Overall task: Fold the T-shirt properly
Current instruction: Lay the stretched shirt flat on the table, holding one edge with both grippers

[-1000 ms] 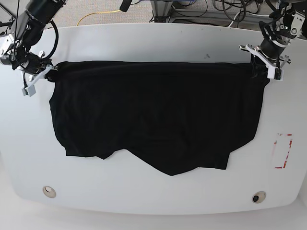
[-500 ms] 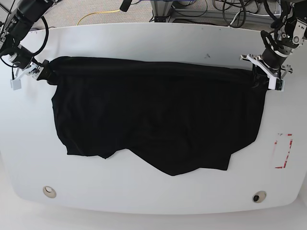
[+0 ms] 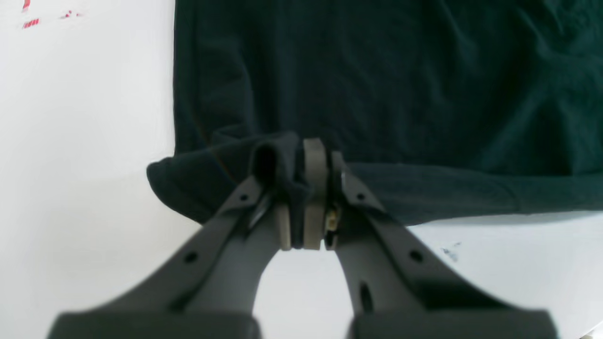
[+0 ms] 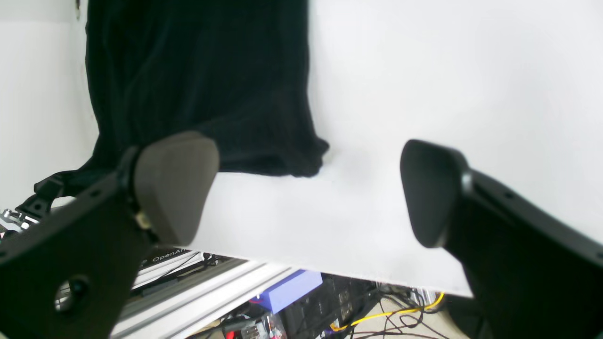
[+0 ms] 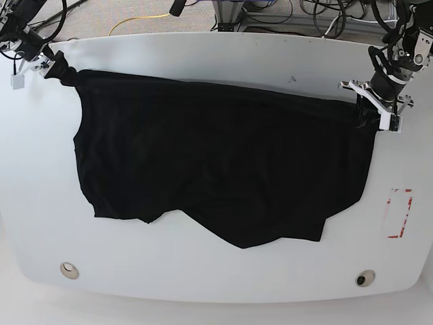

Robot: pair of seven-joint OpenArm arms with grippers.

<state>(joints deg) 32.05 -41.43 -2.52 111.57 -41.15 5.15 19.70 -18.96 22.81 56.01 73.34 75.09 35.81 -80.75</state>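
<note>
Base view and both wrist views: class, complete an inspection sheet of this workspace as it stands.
Surface: white table, red marking near one edge.
Job's things: black T-shirt spread out, lower hem uneven, not yet folded.
Clutter: nothing seen.
Grippers: left gripper shut on a T-shirt corner; right gripper open, empty, near the opposite corner.
Cables: yellow cable and black cables behind the table.
Surroundings: metal frame behind; blue box beneath the table.

Base cam overhead, wrist cams close, low
</note>
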